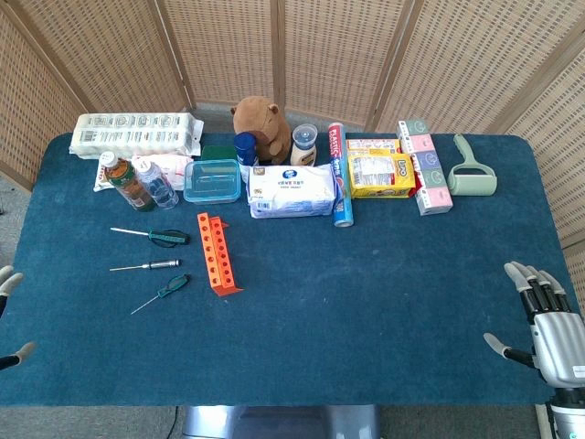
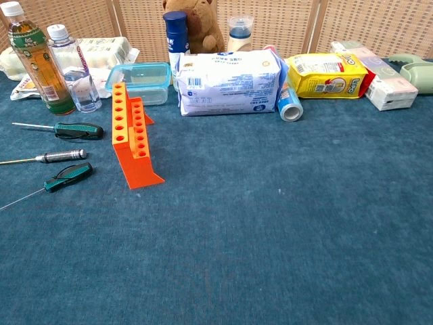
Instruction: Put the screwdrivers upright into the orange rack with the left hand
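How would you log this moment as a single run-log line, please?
screwdrivers: flat on table, ungrasped | orange rack: empty | left hand: table edge, open | right hand: open

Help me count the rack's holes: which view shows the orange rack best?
The chest view: the orange rack is close and its rows of holes face the camera. The head view shows the rack smaller, from above, holes still visible.

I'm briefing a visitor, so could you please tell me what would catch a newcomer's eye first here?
Probably the bright orange rack, standing empty left of centre on the blue table. Just left of it lie three screwdrivers, flat and untouched. A brown plush toy sits at the back among boxes and bottles.
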{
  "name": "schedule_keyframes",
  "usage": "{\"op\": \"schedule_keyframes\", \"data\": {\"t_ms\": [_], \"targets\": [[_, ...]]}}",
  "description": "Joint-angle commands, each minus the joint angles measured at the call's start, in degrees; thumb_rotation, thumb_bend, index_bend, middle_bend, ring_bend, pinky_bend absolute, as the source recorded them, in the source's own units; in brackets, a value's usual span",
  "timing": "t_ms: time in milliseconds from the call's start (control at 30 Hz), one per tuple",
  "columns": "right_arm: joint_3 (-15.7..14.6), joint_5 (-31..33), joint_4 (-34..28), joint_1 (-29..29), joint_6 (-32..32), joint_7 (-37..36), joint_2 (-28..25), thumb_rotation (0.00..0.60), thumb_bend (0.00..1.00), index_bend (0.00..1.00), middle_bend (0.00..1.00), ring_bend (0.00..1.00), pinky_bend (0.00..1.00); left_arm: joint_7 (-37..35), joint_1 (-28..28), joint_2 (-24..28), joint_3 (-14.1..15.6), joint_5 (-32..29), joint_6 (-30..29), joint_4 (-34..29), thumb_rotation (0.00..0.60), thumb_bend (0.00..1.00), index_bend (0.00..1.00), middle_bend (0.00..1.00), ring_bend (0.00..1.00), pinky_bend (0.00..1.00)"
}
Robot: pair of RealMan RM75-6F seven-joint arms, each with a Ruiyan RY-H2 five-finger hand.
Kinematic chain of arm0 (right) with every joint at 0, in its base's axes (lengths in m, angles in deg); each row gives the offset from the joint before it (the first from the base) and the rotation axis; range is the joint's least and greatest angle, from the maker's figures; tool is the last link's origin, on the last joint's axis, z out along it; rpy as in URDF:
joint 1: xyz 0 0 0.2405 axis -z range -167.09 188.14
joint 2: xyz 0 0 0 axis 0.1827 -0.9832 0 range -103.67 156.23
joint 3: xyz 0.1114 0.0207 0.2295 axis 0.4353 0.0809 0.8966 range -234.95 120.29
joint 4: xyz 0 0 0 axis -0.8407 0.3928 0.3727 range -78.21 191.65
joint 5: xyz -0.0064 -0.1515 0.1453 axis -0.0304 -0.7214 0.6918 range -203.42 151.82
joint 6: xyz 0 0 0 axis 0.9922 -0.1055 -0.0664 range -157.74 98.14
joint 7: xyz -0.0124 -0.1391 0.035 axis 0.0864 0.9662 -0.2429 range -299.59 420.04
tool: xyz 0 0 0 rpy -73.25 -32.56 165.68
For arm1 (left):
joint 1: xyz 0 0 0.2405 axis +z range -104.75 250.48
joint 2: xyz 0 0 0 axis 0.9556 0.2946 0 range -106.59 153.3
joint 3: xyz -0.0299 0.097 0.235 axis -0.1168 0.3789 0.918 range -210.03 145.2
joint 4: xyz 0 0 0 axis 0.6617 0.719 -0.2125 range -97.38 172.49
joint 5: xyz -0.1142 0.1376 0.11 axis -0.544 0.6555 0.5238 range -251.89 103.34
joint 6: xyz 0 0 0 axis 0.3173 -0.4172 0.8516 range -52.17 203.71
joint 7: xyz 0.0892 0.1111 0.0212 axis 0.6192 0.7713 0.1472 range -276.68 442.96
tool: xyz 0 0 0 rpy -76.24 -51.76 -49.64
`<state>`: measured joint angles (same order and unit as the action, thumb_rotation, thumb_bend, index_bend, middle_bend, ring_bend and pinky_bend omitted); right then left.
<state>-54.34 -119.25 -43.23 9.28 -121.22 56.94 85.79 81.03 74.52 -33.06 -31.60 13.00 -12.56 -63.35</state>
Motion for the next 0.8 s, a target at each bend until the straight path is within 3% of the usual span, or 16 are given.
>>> {"op": "schedule_keyframes", "data": {"t_ms": [33,133,200,267,300,333,400,500,600,800], "targets": [[-0.1,0.1,-0.1,-0.1,0.2,0.3,0.2,0.6,0.16,0.03,0.09,0.1,0.08,0.3,-0.1,-0.2,0.2,0.1,0.3,0.1,0.6,0.11,0.0,0.0,0.0,0.13],[-0.1,0.1,-0.3,0.0,0.1,0.6,0.2,0.6,0.16,0.03,0.09,0.1,0.08,0.9,-0.2,-0.5,0.4,0.0,0.8,0.1,0.6,0.11,0.0,0.02,0.02,0.13],[-0.2,-0.1,-0.6,0.1,-0.3,0.7,0.1,0.6,0.16,0.03,0.09,0.1,0.08,2.0,-0.5,-0.8,0.5,-0.5,1.8,-0.3,0.6,0.1,0.0,0.19,0.2,0.2],[-0.1,-0.1,-0.8,0.4,-0.9,0.4,-0.1,0.6,0.16,0.02,0.09,0.1,0.08,3.7,-1.3,-1.2,0.3,-1.5,3.5,-1.3,0.6,0.08,0.0,0.43,0.46,0.4],[0.0,0.2,-0.9,0.6,-1.2,-0.2,-0.4,0.6,0.16,0.02,0.09,0.1,0.08,5.1,-2.1,-1.8,0.0,-2.1,4.8,-2.2,0.6,0.08,0.01,0.56,0.6,0.55],[0.3,0.7,-0.9,0.9,-1.8,-1.7,-0.9,0.6,0.16,0.03,0.09,0.1,0.08,7.7,-4.0,-3.1,-0.9,-3.4,7.5,-3.9,0.6,0.07,0.04,0.67,0.7,0.68],[0.4,0.7,-0.7,1.1,-2.2,-3.8,-1.6,0.6,0.16,0.03,0.09,0.1,0.08,13.8,-6.8,-4.9,-3.0,-8.7,11.4,-6.9,0.6,0.07,0.13,0.79,0.81,0.8],[0.4,0.6,-0.4,1.2,-2.6,-5.9,-2.3,0.6,0.16,0.03,0.09,0.1,0.08,18.5,-11.4,-7.0,-6.0,-17.4,17.9,-10.1,0.6,0.07,0.21,0.85,0.87,0.85],[0.4,0.7,-0.2,1.3,-2.7,-7.4,-2.7,0.6,0.16,0.03,0.09,0.1,0.08,21.5,-16.1,-8.1,-8.6,-26.9,23.7,-12.7,0.6,0.08,0.23,0.85,0.87,0.86],[0.5,1.1,-0.1,1.2,-2.5,-9.0,-3.2,0.6,0.16,0.03,0.09,0.1,0.08,31.0,-23.5,-13.7,-11.4,-42.6,25.1,-13.0,0.6,0.12,0.23,0.85,0.88,0.86]]}}
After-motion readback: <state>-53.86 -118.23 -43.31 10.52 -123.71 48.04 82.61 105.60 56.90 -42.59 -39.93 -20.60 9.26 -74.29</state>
